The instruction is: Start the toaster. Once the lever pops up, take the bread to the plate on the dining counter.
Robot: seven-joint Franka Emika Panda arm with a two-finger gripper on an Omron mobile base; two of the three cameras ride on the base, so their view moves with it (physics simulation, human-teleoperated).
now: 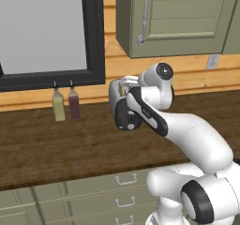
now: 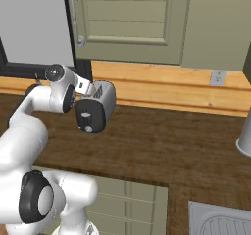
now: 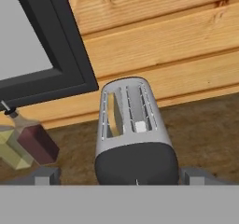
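The silver two-slot toaster [image 3: 133, 134] stands on the dark wooden worktop, its black face toward me. A tan slice of bread [image 3: 114, 115] sits upright in its left slot. The toaster [image 2: 96, 106] shows its white round dial in the right base view, and the arm half hides the toaster [image 1: 117, 108] in the left base view. I cannot make out the lever on the black face. My gripper [image 3: 120, 176] hovers above and in front of the toaster, open, one fingertip [image 3: 44, 175] on each side and nothing between them. The plate and dining counter are out of view.
Two slim bottles [image 1: 65, 104] stand left of the toaster under a black-framed window [image 1: 93, 36]. A wall cabinet [image 1: 173, 18] hangs overhead. A sink [image 2: 220, 222] lies at the lower right, with a grey vessel [image 2: 244, 141] at the right edge. Drawers [image 1: 126, 179] run below.
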